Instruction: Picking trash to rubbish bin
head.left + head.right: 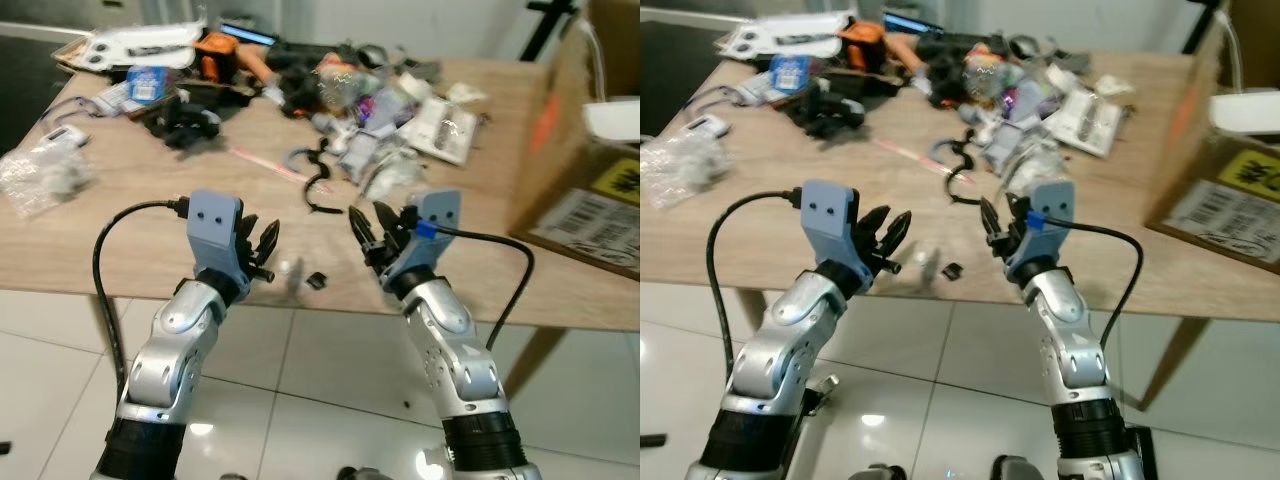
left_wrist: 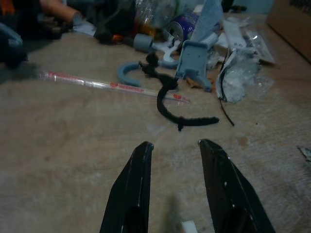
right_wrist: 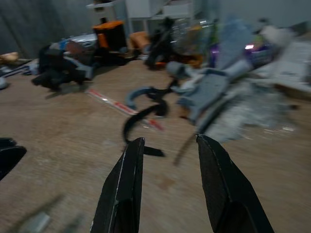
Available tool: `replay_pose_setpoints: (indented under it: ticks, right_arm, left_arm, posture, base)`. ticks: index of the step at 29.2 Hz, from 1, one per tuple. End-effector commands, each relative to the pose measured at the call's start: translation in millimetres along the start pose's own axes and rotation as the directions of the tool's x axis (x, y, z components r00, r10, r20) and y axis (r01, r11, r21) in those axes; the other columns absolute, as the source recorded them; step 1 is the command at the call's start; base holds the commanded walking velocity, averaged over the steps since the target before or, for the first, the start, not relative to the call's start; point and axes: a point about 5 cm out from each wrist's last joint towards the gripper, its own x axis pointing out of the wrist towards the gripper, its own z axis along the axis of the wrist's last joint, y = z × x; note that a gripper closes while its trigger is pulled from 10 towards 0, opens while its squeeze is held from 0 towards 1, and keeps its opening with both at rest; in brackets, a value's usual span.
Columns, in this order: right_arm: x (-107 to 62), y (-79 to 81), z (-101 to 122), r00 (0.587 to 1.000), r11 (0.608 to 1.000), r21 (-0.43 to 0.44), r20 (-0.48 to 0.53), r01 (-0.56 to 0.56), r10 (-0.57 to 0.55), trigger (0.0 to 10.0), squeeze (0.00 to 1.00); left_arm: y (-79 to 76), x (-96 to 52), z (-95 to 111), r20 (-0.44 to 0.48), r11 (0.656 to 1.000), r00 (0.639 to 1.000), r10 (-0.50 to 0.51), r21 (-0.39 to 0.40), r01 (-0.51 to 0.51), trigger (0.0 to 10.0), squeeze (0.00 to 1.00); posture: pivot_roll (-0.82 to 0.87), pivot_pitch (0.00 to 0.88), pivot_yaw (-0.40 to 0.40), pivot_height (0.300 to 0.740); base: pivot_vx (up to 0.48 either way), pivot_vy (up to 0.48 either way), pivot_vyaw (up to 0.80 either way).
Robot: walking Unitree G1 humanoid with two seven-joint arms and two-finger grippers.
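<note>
Trash lies scattered on a wooden table [image 1: 130, 240]. A black curved strip [image 1: 318, 190] lies mid-table, beside a clear tube with red print [image 1: 265, 163]. A small black scrap [image 1: 315, 281] and a small clear piece [image 1: 293, 272] rest near the front edge. My left gripper [image 1: 262, 240] hovers open over that edge, left of the scraps, with nothing between its fingers [image 2: 133, 184]. My right gripper [image 1: 365, 225] is open too, just short of the black strip [image 3: 141, 116], and holds nothing.
A dense heap of wrappers, bottles and dark gadgets [image 1: 340, 90] covers the table's back. A crumpled clear bag [image 1: 40, 178] lies at the left. A big cardboard box [image 1: 590, 150] stands at the right end. White tiled floor [image 1: 320, 370] runs below the front edge.
</note>
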Motion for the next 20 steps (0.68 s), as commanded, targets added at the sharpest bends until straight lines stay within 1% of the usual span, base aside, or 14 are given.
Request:
replay_pose_setpoints:
  ticks: [1, 4, 6, 7, 8, 9, 12, 13, 14, 16, 18, 20]
  right_arm:
    - [-2.6, 4.4, -2.4, 1.000, 1.000, 0.013, -0.011, -0.004, 0.004, 10.0, 0.00]
    - [-3.3, 2.3, -3.7, 1.000, 1.000, 0.011, -0.016, 0.005, -0.005, 10.0, 0.00]
    - [-4.0, 2.1, -4.0, 1.000, 1.000, 0.010, -0.018, 0.006, -0.005, 10.0, 0.00]
    - [-4.4, 1.6, -3.9, 1.000, 1.000, 0.008, -0.018, 0.007, -0.006, 10.0, 0.00]
    - [-3.7, 1.2, -3.7, 1.000, 1.000, 0.007, -0.018, 0.007, -0.007, 10.0, 0.00]
    - [-2.9, 0.8, -3.6, 1.000, 1.000, 0.006, -0.018, 0.007, -0.007, 10.0, 0.00]
    - [-2.1, 0.6, -3.5, 1.000, 1.000, 0.004, -0.018, 0.006, -0.006, 10.0, 0.00]
    - [-2.4, 0.8, -2.8, 1.000, 1.000, 0.002, -0.015, 0.006, -0.006, 10.0, 0.00]
    - [-2.2, 0.6, -1.8, 1.000, 1.000, 0.001, -0.012, 0.006, -0.006, 10.0, 0.00]
    - [-1.9, 0.4, -1.1, 1.000, 1.000, 0.001, -0.010, 0.006, -0.006, 10.0, 0.00]
    - [-1.4, 0.2, -1.6, 1.000, 1.000, -0.002, -0.012, 0.004, -0.004, 10.0, 0.00]
    - [-1.7, 0.5, -1.9, 1.000, 1.000, -0.004, -0.012, 0.002, -0.002, 10.0, 0.00]
  left_arm:
    - [13.6, -3.6, -7.9, -0.043, 0.996, 0.996, 0.079, -0.042, -0.081, 10.0, 0.00]
    - [19.9, -3.0, -4.4, -0.025, 0.992, 0.994, 0.106, -0.063, -0.108, 10.0, 0.00]
    - [20.5, -3.9, -2.8, -0.009, 0.992, 0.994, 0.110, -0.053, -0.111, 10.0, 0.00]
    - [18.6, -4.5, -2.6, 0.005, 0.996, 0.996, 0.089, -0.017, -0.089, 10.0, 0.00]
    - [15.7, -3.7, -3.0, 0.008, 0.998, 0.998, 0.065, 0.004, -0.065, 10.0, 0.00]
    - [12.7, -3.0, -3.9, 0.001, 0.999, 0.999, 0.043, 0.000, -0.043, 10.0, 0.00]
    - [9.8, -2.4, -4.7, -0.006, 1.000, 1.000, 0.024, -0.012, -0.024, 10.0, 0.00]
    - [6.8, -3.1, -2.9, 0.008, 1.000, 1.000, 0.014, -0.023, -0.014, 10.0, 0.00]
    - [4.0, -3.2, -1.2, 0.022, 1.000, 1.000, 0.004, -0.030, -0.003, 10.0, 0.00]
    - [2.2, -3.0, 0.4, 0.035, 1.000, 0.999, -0.001, -0.029, 0.002, 10.0, 0.00]
    - [0.1, -2.1, 1.5, 0.047, 1.000, 0.999, -0.008, -0.029, 0.010, 10.0, 0.00]
    - [-0.6, -2.2, 2.5, 0.056, 0.999, 0.998, -0.010, -0.031, 0.012, 10.0, 0.00]
  posture:
    - [0.05, 0.185, -0.039, 0.740]
    - [0.04, 0.205, -0.044, 0.740]
    - [0.04, 0.197, -0.043, 0.740]
    - [0.04, 0.181, -0.043, 0.740]
    - [0.04, 0.187, -0.044, 0.740]
    - [0.04, 0.197, -0.045, 0.740]
    - [0.04, 0.197, -0.045, 0.740]
    - [0.03, 0.186, -0.042, 0.740]
    - [0.03, 0.170, -0.042, 0.740]
    - [0.03, 0.173, -0.043, 0.740]
    - [0.03, 0.197, -0.046, 0.740]
    - [0.03, 0.193, -0.046, 0.740]
  base:
    - [0.000, 0.000, 0.00]
    - [0.000, 0.000, 0.00]
    - [0.000, 0.000, 0.00]
    - [0.000, 0.000, 0.00]
    - [0.000, 0.000, 0.00]
    - [0.000, 0.000, 0.00]
    - [0.000, 0.000, 0.00]
    - [0.000, 0.000, 0.00]
    - [0.368, 0.000, 0.00]
    - [0.368, 0.000, 0.00]
    - [0.390, 0.000, 0.00]
    - [0.407, 0.000, 0.00]
